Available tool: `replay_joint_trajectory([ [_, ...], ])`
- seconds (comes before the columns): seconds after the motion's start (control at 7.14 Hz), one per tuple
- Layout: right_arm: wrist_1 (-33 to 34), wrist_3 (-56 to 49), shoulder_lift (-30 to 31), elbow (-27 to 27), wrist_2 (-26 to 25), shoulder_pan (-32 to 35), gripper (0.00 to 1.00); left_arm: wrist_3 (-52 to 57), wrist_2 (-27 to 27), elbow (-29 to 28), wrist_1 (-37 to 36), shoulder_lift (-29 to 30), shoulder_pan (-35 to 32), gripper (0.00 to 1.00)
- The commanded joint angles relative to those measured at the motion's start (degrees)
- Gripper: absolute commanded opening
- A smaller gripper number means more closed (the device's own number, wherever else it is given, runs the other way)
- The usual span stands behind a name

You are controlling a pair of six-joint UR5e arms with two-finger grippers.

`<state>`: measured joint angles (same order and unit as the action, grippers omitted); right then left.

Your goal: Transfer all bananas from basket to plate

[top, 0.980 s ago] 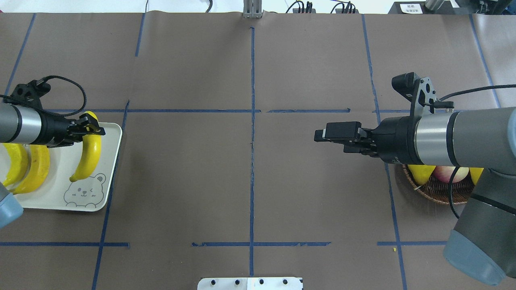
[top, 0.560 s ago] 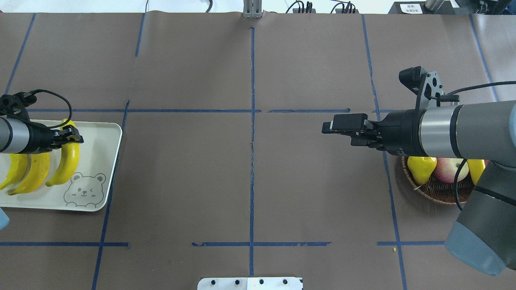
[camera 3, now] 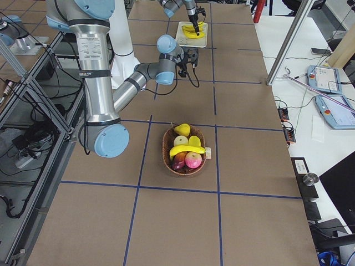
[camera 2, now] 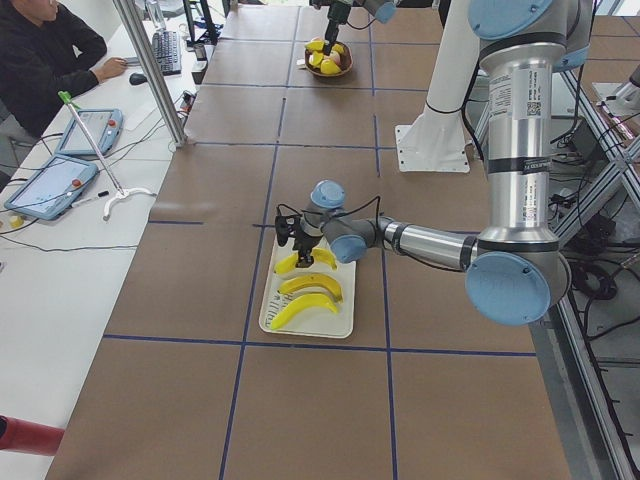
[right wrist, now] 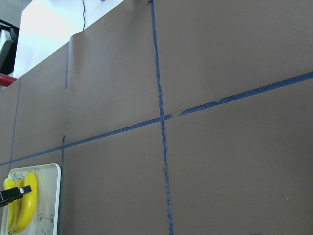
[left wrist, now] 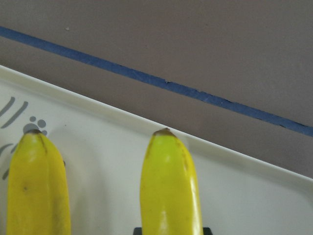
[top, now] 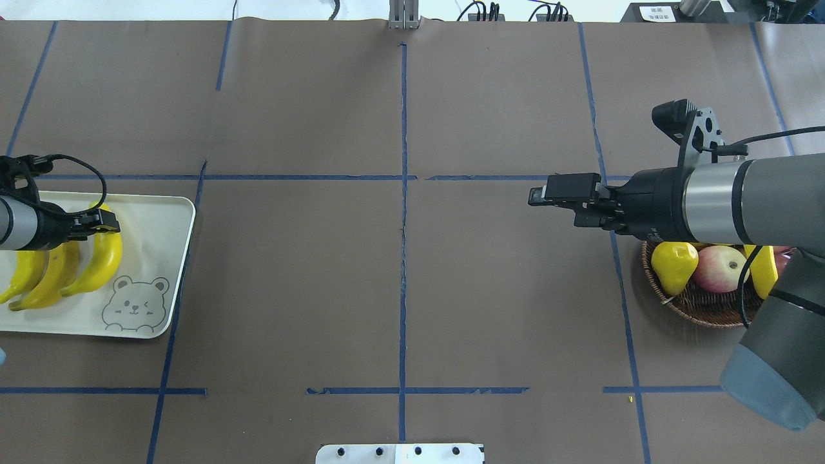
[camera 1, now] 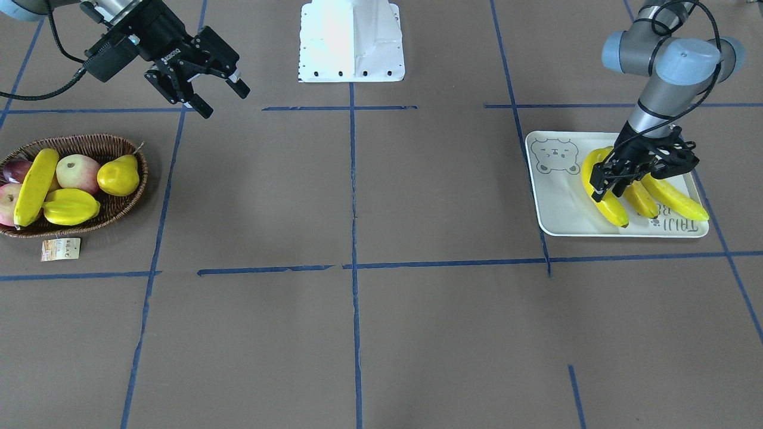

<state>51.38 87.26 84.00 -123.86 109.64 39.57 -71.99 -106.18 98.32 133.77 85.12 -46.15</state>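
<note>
— Where are the bananas point(camera 1: 611, 208)?
— Three lie side by side on the white bear-print plate point(camera 1: 557, 202).
— The fourth banana point(camera 1: 34, 186)?
— Resting atop other fruit point(camera 1: 77, 173) in the brown wicker basket point(camera 1: 113, 215).

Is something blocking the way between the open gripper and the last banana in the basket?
No, nothing visible does. The right gripper hangs open over the table beside the basket, and the banana lies uncovered on top of the apples, next to the starfruit.

3 bananas point(camera 1: 609, 207) on plate point(camera 1: 559, 202) (4th banana point(camera 1: 34, 187) in basket point(camera 1: 73, 139), opp. end).
</note>
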Motion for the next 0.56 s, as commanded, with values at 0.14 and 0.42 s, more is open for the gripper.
replay_joint_trajectory([
  [0.14,0.0,-5.4,6.8,1.8,4.8,6.5,1.00,1.4,-11.5,7.7,-1.1,-2.2,-3.7,1.00],
  [0.42,0.0,-23.4,15.1,3.6,9.9,13.0,1.00,1.0,-14.1,15.1,-9.7,-0.5,-5.1,1.00],
])
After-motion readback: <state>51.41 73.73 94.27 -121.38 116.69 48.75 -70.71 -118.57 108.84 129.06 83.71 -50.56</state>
